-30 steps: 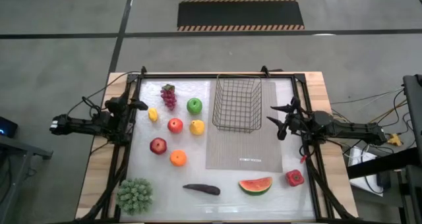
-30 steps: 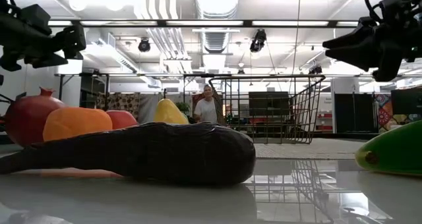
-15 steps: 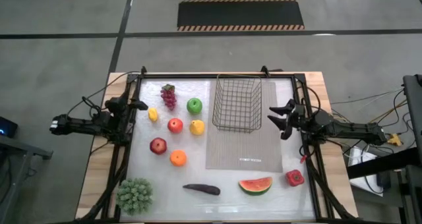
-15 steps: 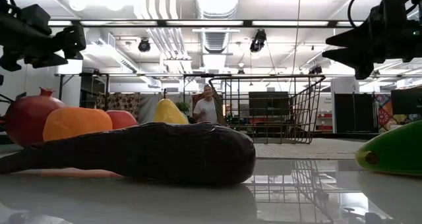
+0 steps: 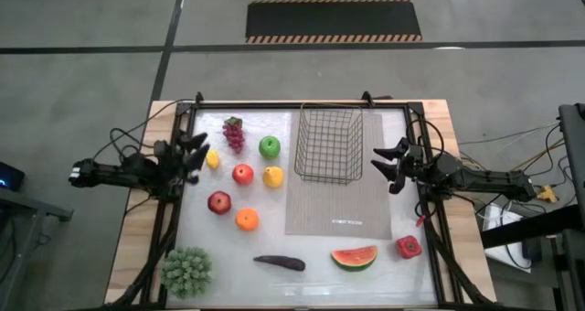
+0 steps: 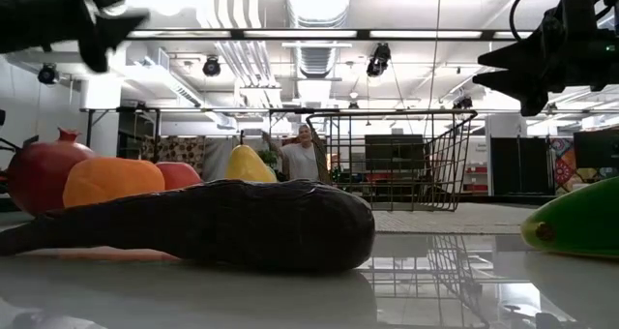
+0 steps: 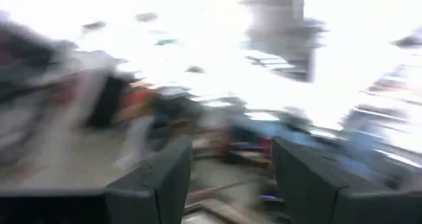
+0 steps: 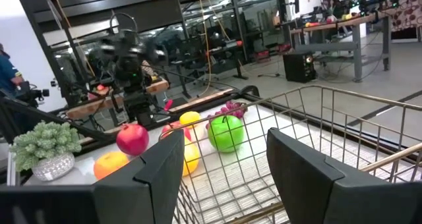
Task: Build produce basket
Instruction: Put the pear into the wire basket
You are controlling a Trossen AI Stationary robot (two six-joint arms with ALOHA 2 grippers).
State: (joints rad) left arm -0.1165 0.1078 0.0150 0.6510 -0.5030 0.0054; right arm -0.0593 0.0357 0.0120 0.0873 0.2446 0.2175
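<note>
The black wire basket stands on the far part of the grey mat. The produce lies on the table left of it: grapes, green apple, red apple, pear, orange. The eggplant, watermelon slice and red pepper lie near the front. My left gripper is open above the table's left edge, beside a small yellow fruit. My right gripper is open just right of the basket, its fingers apart in the right wrist view.
A dark red round fruit lies left of the orange. A bushy green plant in a pot stands at the near left corner. A black frame runs round the table. A person stands in the room behind.
My left gripper has swung toward the table's right, nearer the small yellow fruit, and has risen in the low view. My right gripper has turned in place, then kept still. No fruit has moved.
</note>
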